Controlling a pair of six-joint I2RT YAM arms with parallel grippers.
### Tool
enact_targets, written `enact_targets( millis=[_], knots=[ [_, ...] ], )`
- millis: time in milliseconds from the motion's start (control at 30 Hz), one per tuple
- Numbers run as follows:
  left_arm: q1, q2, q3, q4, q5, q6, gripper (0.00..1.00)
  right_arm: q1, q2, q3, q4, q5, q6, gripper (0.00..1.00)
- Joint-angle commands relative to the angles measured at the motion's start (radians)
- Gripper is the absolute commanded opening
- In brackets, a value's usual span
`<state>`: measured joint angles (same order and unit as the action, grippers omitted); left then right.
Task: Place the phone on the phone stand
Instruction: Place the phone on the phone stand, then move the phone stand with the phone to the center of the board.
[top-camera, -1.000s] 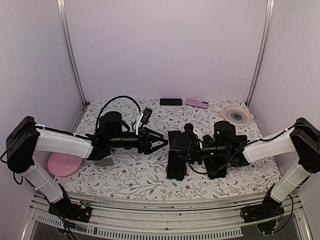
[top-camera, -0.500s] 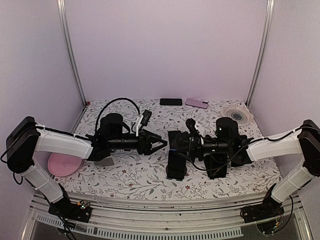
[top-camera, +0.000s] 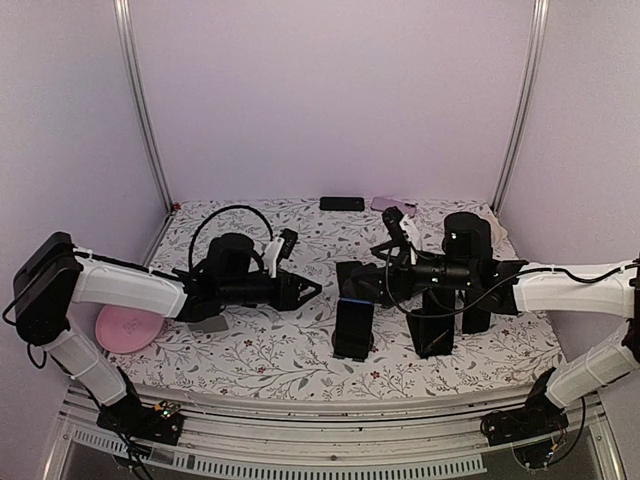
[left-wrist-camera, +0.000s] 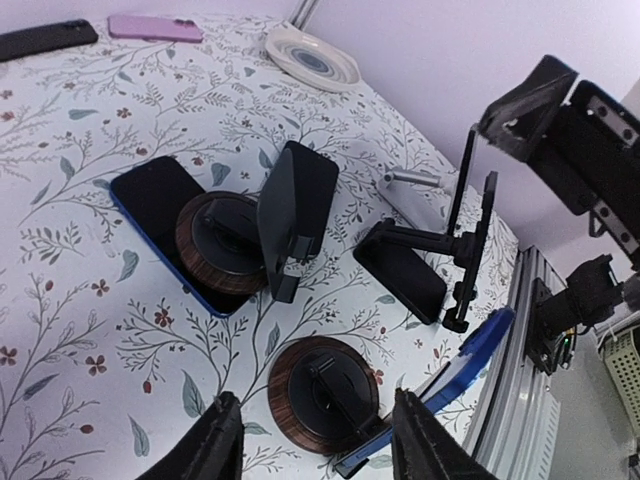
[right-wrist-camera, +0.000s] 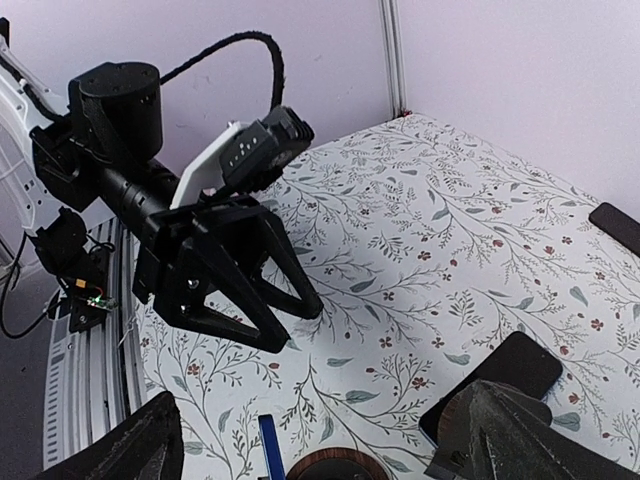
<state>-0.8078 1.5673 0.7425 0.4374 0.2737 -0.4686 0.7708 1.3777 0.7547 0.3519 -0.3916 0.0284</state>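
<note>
Right end effector (right-wrist-camera: 320, 445): fingertips cut off by the lower frame edge, jaws spread wide, nothing between them. Left end effector (right-wrist-camera: 298, 326): jaws partly apart, also empty. Phone (top-camera: 353, 322), blue-edged, leans upright on the phone stand (left-wrist-camera: 322, 392) mid tabletop (top-camera: 270, 350). From above the stand is mostly hidden behind it; its round wooden base shows from both wrists. Phone sits between the two end effectors, a little toward the near edge, touching neither.
</note>
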Motion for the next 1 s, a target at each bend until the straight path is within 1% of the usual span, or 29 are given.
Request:
enact_targets(
  millis=[0,233,400,567,767,967],
  knots=[
    [0.013,0.064,0.044,-0.083,-0.043,-0.022,0.45,-0.004,-0.059,0.046,-0.091,0.101,0.053,0.99],
    [0.013,0.184,0.107,-0.080,0.021,-0.079,0.34,-0.004,-0.096,0.091,-0.185,0.174,0.117,0.99],
    [0.005,0.258,0.137,-0.050,0.071,-0.119,0.30,-0.004,-0.106,0.108,-0.234,0.217,0.154,0.99],
    [-0.014,0.322,0.158,-0.023,0.099,-0.154,0.26,-0.005,-0.113,0.108,-0.253,0.221,0.171,0.99],
    [-0.038,0.358,0.160,0.004,0.111,-0.197,0.24,-0.005,-0.121,0.108,-0.271,0.231,0.181,0.99],
    [-0.054,0.354,0.128,0.003,0.092,-0.230,0.18,-0.005,-0.129,0.111,-0.285,0.235,0.182,0.99]
  ],
)
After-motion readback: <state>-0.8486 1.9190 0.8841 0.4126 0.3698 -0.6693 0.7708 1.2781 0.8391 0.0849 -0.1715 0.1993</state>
